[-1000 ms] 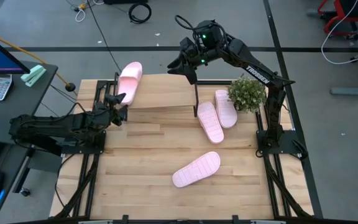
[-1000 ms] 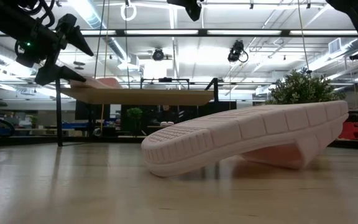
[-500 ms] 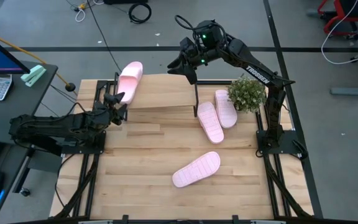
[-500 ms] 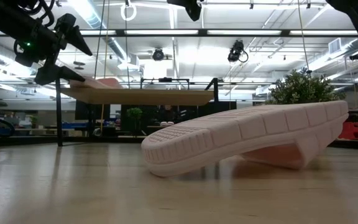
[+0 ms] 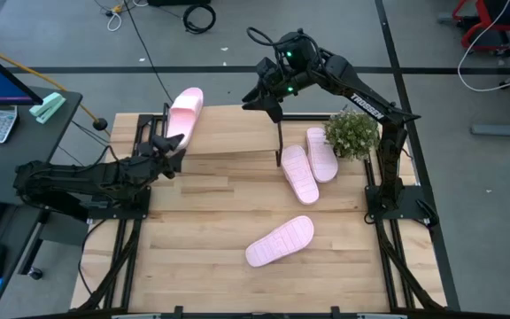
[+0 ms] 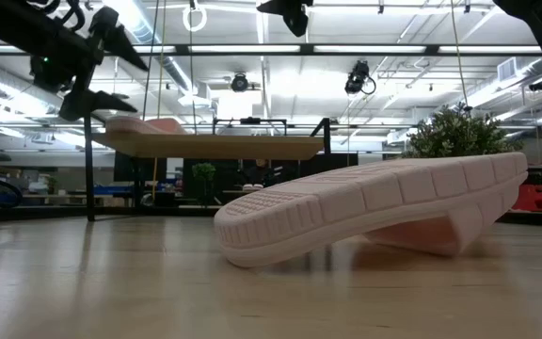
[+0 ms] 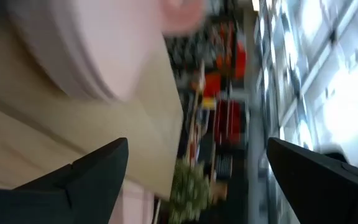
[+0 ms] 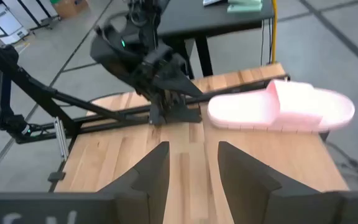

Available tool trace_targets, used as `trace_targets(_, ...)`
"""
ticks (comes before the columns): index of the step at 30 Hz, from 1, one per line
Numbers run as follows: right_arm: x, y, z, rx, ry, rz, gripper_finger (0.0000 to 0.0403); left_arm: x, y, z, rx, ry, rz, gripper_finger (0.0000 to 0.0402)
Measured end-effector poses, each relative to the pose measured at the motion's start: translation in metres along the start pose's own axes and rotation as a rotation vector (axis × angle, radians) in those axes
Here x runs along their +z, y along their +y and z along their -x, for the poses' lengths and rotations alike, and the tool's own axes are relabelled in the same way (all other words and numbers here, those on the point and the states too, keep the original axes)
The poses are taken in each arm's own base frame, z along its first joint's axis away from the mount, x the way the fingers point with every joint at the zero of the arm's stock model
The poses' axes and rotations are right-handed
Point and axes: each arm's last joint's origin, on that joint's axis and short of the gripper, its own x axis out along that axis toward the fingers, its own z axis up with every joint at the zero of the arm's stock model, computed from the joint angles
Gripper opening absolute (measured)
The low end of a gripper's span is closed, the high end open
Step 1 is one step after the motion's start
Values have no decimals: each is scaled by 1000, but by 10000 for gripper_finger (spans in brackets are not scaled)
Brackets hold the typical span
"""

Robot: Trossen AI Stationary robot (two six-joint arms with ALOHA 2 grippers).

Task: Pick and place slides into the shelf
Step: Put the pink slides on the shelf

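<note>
The wide butcher-block wooden desk [image 5: 220, 230] carries the small shelf of light wood plank on thin black legs [image 5: 237, 133] along its far edge, with one pale pink foam slide [image 5: 185, 113] lying at the shelf's left end, overhanging the back. Three more pink slides [image 5: 301, 174] lie on the desk. The left end effector [image 5: 172, 149] sits just beside that shelved slide, released, fingers spread and holding nothing. To finish well, I'd back it away level, clear of the slide. The right end effector [image 5: 268, 99] hovers above the shelf, parted and empty.
</note>
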Motion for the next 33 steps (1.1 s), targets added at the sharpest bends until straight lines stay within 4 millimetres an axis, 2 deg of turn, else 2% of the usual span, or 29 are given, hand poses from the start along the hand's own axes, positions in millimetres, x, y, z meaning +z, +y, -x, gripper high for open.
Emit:
trace_targets(9,-13,3,1,80,115,-45,142,-12,-14,2,-114,286,-203,386)
trace_targets(15,-33,16,10,143,305,-85,142,-27,-24,-1,-125,338,-307,368)
trace_targets(22,-46,37,22,191,443,-80,142,-62,-56,-16,-144,434,-522,355)
trace_targets(33,-47,83,42,240,468,-30,142,-121,-82,-38,-158,813,-813,355)
